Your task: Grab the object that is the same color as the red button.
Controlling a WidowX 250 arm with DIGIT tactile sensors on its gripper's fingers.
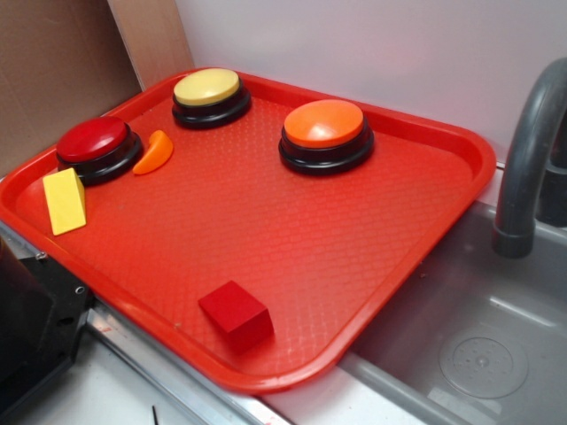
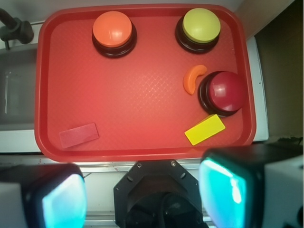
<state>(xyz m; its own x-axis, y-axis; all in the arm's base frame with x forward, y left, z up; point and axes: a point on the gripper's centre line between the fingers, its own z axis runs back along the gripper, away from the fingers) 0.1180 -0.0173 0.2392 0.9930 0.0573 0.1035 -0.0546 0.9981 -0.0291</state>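
A small red cube (image 1: 236, 314) lies near the front edge of the red tray (image 1: 425, 221); in the wrist view the cube (image 2: 79, 135) sits at the tray's lower left. The red button (image 1: 94, 146), dark red dome on a black base, stands at the tray's left end, and the wrist view shows this button (image 2: 226, 91) on the right. My gripper (image 2: 142, 194) hangs high above the tray's near edge, open, with nothing between its teal pads (image 2: 223, 192). In the exterior view only a dark part of the arm shows at lower left.
Yellow-topped button (image 1: 209, 96) and orange-topped button (image 1: 325, 133) stand at the tray's back. An orange crescent (image 1: 155, 152) lies by the red button, a yellow wedge (image 1: 64, 201) in front of it. A grey sink (image 1: 478, 345) with a faucet (image 1: 527, 159) is to the right.
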